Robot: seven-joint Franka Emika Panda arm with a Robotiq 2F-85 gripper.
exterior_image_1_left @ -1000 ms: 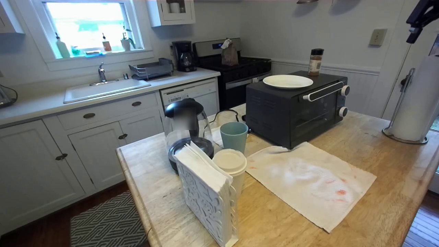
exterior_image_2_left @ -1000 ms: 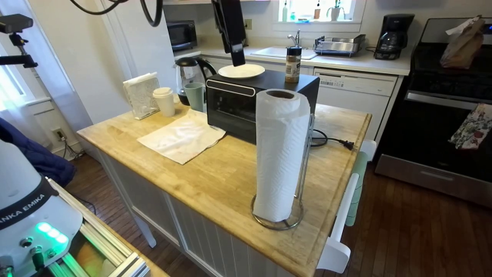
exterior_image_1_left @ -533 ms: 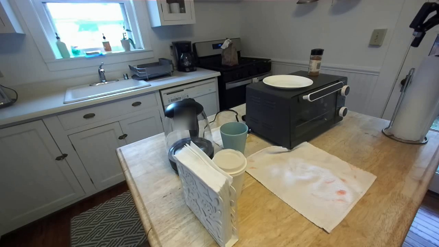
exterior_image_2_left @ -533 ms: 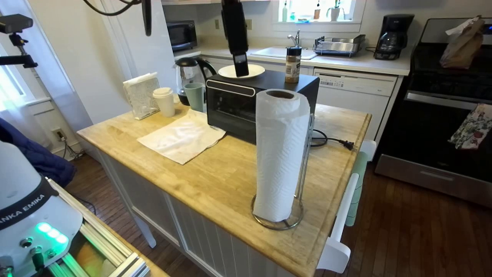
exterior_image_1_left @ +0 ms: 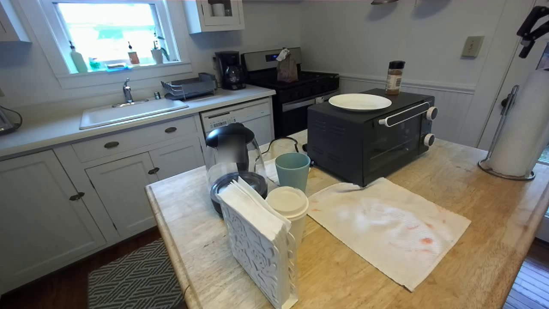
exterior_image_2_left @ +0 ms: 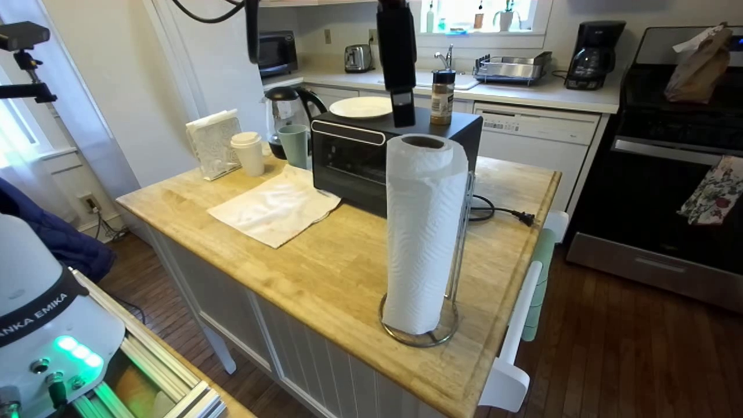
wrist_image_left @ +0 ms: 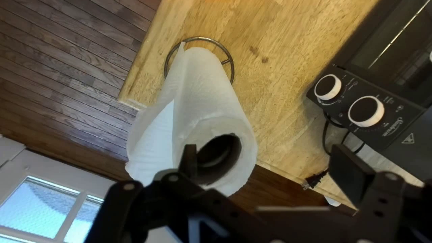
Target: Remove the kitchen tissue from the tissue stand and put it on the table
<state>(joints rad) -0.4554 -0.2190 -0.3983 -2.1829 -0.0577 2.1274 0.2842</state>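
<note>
Hovering with gripper [wrist_image_left: 268, 163] parted, near roll [wrist_image_left: 206, 101] on stand [wrist_image_left: 231, 60] by table [wrist_image_left: 270, 84] corner. Presumably light, soft, crushable; best pinched at core [wrist_image_left: 234, 145] rim.

The robot's fingers [wrist_image_left: 348, 170] point down and stand wide apart. Green lights [exterior_image_2_left: 79, 351] glow on its white base [exterior_image_2_left: 35, 342].

Kitchen tissue [exterior_image_2_left: 421, 244]: embossed matt paper. Tissue stand [exterior_image_2_left: 422, 343]: shiny metal wire. Table [exterior_image_2_left: 325, 267]: smooth, grained wood.

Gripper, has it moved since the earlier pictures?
Yes. In an exterior view, the gripper has shifted rightward and lower, from the plate toward the seasoning jar.
</note>
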